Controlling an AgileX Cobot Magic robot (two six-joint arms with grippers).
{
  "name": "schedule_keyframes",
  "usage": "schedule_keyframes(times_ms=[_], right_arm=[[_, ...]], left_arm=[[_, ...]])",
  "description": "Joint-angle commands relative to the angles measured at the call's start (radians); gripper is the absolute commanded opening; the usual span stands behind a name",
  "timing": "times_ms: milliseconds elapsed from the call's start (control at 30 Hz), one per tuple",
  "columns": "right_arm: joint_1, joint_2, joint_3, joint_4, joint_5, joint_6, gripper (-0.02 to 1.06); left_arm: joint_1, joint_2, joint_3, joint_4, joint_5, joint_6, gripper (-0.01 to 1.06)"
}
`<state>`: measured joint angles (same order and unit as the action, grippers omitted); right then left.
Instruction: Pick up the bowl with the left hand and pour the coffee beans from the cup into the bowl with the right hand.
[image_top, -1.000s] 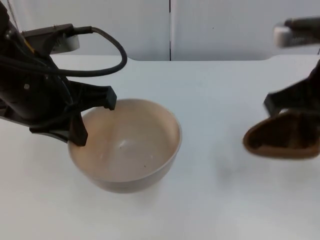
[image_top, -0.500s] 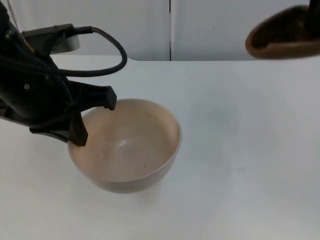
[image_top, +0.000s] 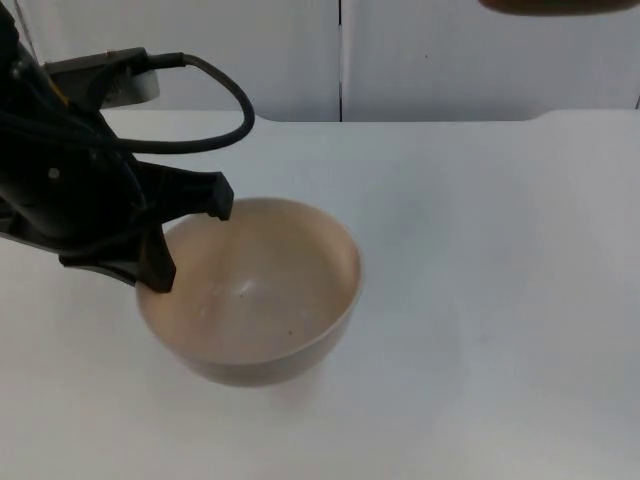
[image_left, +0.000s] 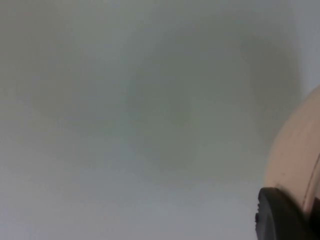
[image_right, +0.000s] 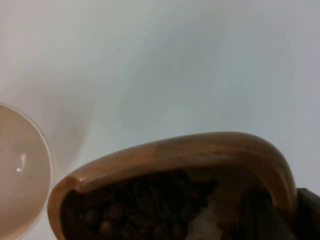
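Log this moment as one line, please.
left gripper: shut on bowl rim | right gripper: holds wooden cup of coffee beans raised above table | bowl: no beans

Bowl (image_top: 262, 300): smooth, glossy beige glaze, ceramic-like. Cup (image_right: 175, 160): wood-like brown, satin-smooth rim. Coffee beans (image_right: 140, 207): dark brown, slightly shiny. Table (image_top: 480, 300): smooth matt white. Left gripper (image_top: 185, 240): matt black.
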<state>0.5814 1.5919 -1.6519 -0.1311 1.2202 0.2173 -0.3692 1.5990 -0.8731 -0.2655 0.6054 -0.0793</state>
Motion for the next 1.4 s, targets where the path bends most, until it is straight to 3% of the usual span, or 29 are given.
schedule_keyframes(times_ms=[0, 267, 533, 900, 1067, 1367], right_arm=[[0.001, 0.009, -0.005, 0.008, 0.001, -0.009, 0.0], [0.051, 0.081, -0.003, 0.021, 0.001, -0.026, 0.0], [0.174, 0.164, -0.003, -0.061, 0.001, -0.026, 0.0], [0.345, 0.187, -0.003, -0.312, 0.001, -0.022, 0.0], [0.424, 0.187, -0.003, -0.501, 0.001, -0.022, 0.0], [0.487, 0.187, -0.003, -0.632, 0.001, -0.02, 0.0]], left_arm=[[-0.015, -0.013, 0.002, -0.015, -0.009, -0.005, 0.0], [-0.098, -0.013, 0.002, -0.006, -0.017, -0.005, 0.0], [-0.098, -0.013, 0.002, -0.005, -0.019, -0.005, 0.0], [-0.098, -0.013, 0.002, -0.005, -0.026, -0.005, 0.0], [-0.098, -0.013, 0.002, -0.007, -0.027, -0.005, 0.0], [-0.098, -0.013, 0.002, -0.007, -0.03, -0.005, 0.0]])
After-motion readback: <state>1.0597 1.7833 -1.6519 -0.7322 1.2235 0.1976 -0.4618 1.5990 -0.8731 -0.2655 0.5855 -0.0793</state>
